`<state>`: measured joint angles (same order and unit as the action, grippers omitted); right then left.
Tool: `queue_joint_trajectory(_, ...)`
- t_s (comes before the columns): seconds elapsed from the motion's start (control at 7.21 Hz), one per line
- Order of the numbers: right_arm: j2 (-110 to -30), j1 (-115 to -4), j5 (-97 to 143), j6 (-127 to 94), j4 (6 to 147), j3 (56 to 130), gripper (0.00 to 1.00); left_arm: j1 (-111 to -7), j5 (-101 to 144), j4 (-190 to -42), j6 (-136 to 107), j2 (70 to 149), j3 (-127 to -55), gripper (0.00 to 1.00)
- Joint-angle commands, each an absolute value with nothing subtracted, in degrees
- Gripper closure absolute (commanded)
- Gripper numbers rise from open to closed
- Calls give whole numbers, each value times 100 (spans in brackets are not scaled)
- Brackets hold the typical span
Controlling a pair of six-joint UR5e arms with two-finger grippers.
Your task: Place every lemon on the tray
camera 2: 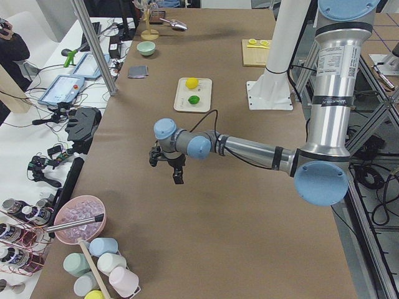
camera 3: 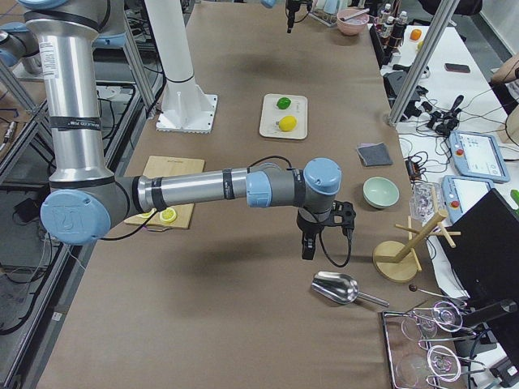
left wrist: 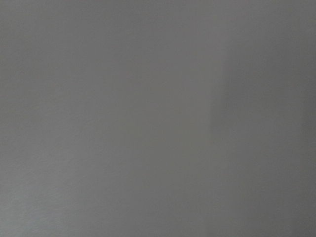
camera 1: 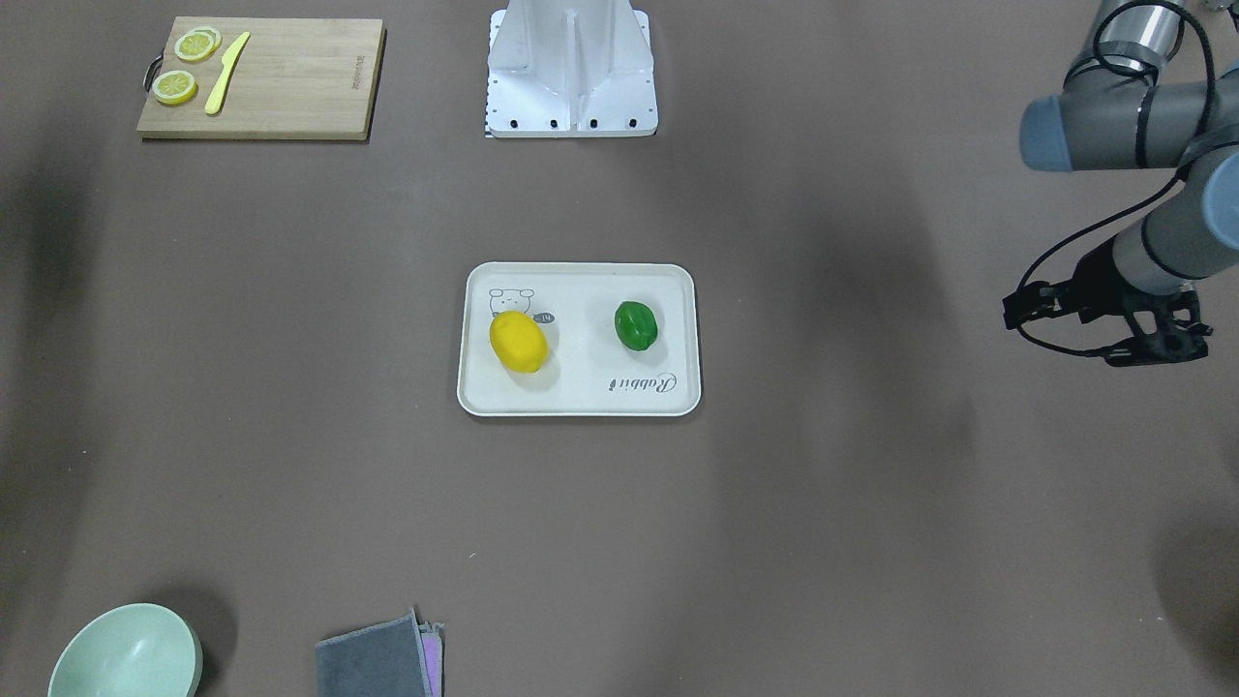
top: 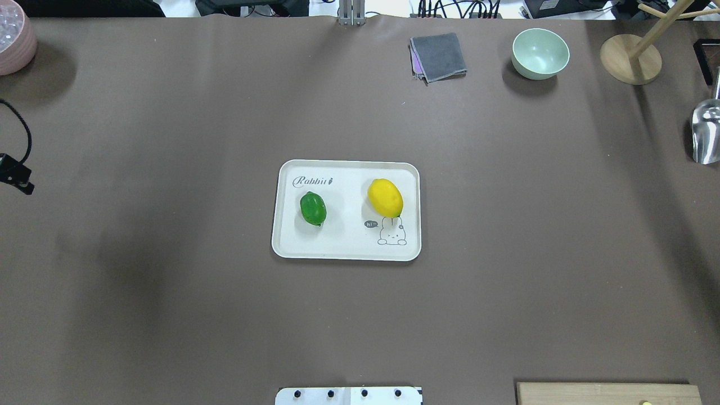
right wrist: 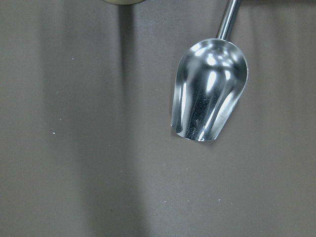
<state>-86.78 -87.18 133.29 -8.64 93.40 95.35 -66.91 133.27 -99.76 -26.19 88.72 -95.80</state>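
Note:
The off-white tray [camera 1: 581,392] lies at the table's middle and also shows in the overhead view [top: 343,247]. The yellow lemon [camera 1: 519,342] [top: 385,197] and the green lemon [camera 1: 636,325] [top: 313,208] both rest on it, apart from each other. My left gripper [camera 1: 1157,344] hangs over bare table far to the tray's side; I cannot tell if it is open or shut. My right gripper [camera 3: 308,243] shows only in the exterior right view, above a metal scoop [right wrist: 210,96]; I cannot tell its state. Neither wrist view shows fingers.
A bamboo cutting board [camera 1: 290,87] with lemon slices [camera 1: 175,87] and a yellow knife [camera 1: 226,73] lies near the robot base [camera 1: 571,73]. A mint bowl [top: 540,53], grey cloth [top: 439,56], wooden stand [top: 630,59] and pink bowl [top: 14,42] line the far edge.

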Motion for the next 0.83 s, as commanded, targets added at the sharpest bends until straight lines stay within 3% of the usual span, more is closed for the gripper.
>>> queue_joint_trajectory(0.0,-8754,-9034,13377,-625,9316,9458,0,-6933,13368,-10695,-2104,8010,-9536,2)
queue_joint_trajectory(0.42,-8832,-9341,13377,-255,9316,9299,0,-7460,13359,-10600,-1495,7971,-9300,2)
queue_joint_trajectory(0.69,-9095,-9422,13368,-255,9316,9508,0,-8108,13351,-9946,-447,8338,-8861,2)
